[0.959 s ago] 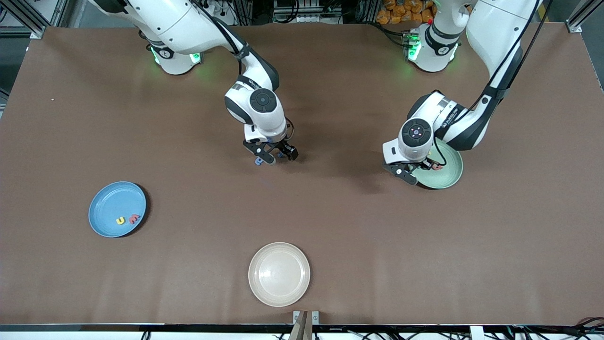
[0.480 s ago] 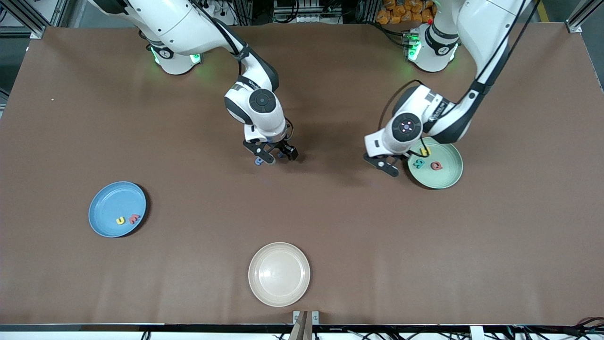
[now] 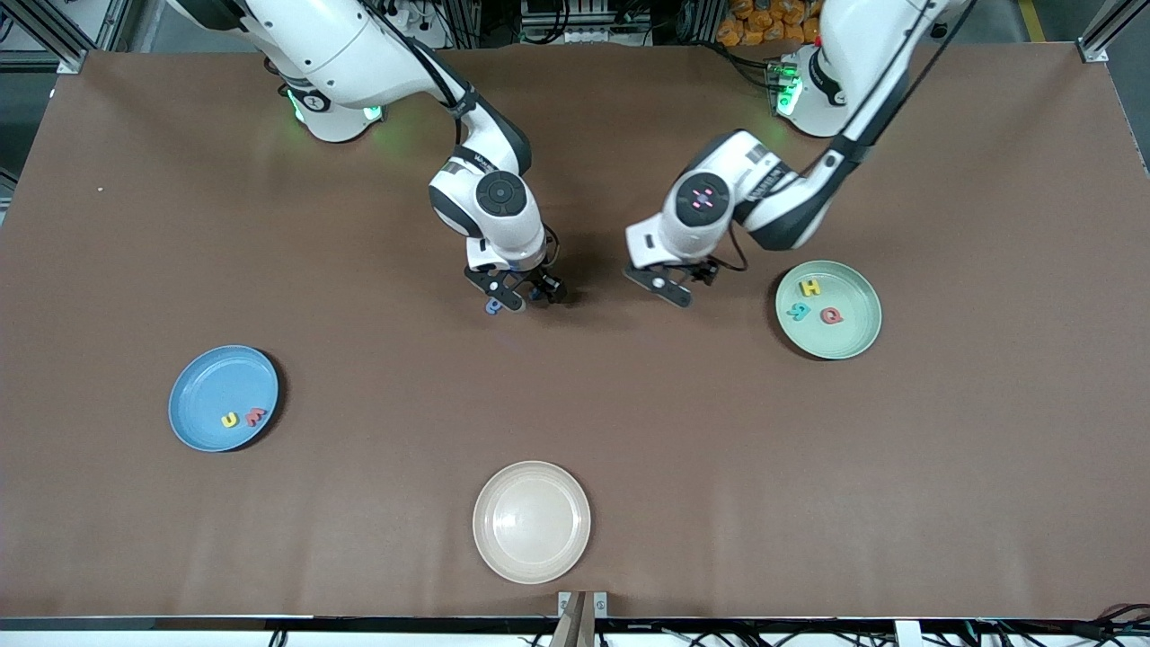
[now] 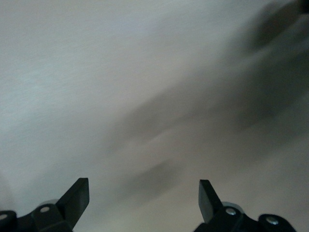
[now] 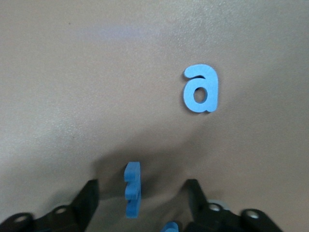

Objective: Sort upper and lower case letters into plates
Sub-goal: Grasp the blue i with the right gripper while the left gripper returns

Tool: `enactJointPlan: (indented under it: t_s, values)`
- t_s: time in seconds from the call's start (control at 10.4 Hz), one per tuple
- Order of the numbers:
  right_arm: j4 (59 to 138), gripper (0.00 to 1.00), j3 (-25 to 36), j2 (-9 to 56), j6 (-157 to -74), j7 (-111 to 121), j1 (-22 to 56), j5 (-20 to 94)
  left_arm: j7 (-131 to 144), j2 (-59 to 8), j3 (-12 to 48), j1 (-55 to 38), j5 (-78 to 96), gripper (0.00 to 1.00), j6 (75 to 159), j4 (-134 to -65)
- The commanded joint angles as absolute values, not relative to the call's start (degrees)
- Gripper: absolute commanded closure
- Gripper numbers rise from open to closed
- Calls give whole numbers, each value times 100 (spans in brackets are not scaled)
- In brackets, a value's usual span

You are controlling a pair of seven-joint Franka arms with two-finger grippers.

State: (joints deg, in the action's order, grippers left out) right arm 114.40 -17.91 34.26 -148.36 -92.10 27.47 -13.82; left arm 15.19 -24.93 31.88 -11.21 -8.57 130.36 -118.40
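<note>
The right gripper (image 3: 515, 296) is seen low over the middle of the tabletop (image 3: 629, 431), its fingers (image 5: 89, 198) spread apart with a blue letter (image 5: 132, 188) standing on edge between them; no contact between fingers and letter can be made out. Just ahead of the fingertips, apart from them, a blue letter a (image 5: 201, 88) lies flat on the tabletop. A further scrap of blue is visible close under the gripper body, too little to be identified.

The left gripper (image 3: 676, 288) is held over bare tabletop beside the mint green plate (image 3: 853, 341), toward the middle of the table, with its fingers (image 4: 77, 195) wide apart and nothing between them. In that plate a yellow H (image 3: 810, 288), a teal letter (image 3: 798, 311) and a red Q (image 3: 832, 315) are lain close together.

In the sky blue plate (image 3: 202, 395), toward the right arm's end of the table, a yellow u (image 3: 231, 420) and a red letter (image 3: 256, 416) are set side by side. A cream-white plate (image 3: 532, 521) is placed nearest the front camera.
</note>
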Motion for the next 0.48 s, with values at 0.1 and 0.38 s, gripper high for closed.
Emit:
enactJointPlan:
  t_s: [0.1,0.38]
  values:
    - [11470,100,-1846,3428,-14959,-9404,2707,-1345,2379,-2856,3155,-1642,-747,0,13052,-11400]
    - [11409,100,-1828,3375,-14889,-9387,2655,-1354,3064,-3146,3164,-1966,-730,0,13052,-10979]
